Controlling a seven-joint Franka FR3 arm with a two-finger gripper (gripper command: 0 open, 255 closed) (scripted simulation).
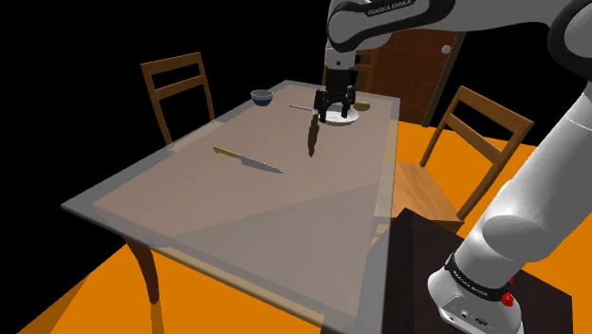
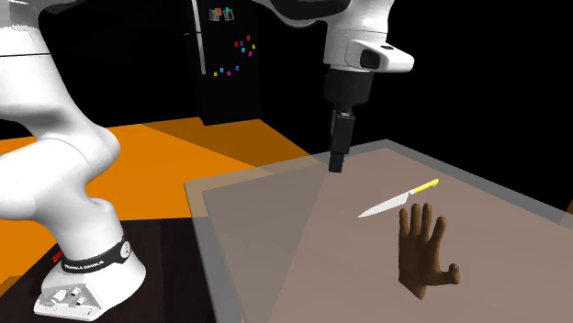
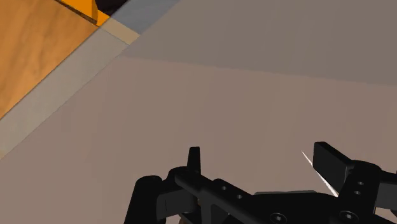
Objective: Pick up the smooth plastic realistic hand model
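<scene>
End effector: the all-black two-finger end effector (image 1: 336, 114) hangs above the bench with its fingers spread wide and nothing between them.
Hand model: the dark brown smooth hand model (image 2: 422, 252) stands upright on the bench, fingers pointing up, apart from the end effector.
Bench: a rectangular bench (image 1: 190, 204) with a translucent grey-brown top.
Knife: a yellow-handled kitchen knife with a pale blade (image 2: 397, 199) lies flat near the hand model.
Bowl: a small dark grey round bowl (image 1: 262, 97) sits at the bench's far end, beside a brown wooden chair (image 1: 178, 90). From here I cannot tell its contents.
Plate: a white round plate (image 1: 353, 119) lies at the far end, partly hidden behind the end effector. Whatever it carries is hidden.
</scene>
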